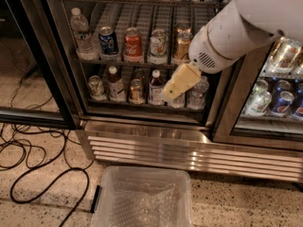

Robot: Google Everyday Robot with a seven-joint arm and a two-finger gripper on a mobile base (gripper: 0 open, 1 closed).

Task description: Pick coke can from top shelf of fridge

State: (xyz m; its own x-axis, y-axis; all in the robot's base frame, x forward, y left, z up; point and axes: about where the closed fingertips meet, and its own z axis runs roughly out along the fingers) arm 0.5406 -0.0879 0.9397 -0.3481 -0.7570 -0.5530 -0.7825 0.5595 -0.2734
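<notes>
Jaws cannot be judged open or closed. From the gripper [176, 83], low before the fridge [156, 148], the coke can [132, 44] at 10 o'clock is best approached level and centred.

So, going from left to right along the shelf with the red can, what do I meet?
Water bottle → blue can → red coke can → pale green can → gold can. The gripper hangs lower, in front of the lower shelf.
</notes>
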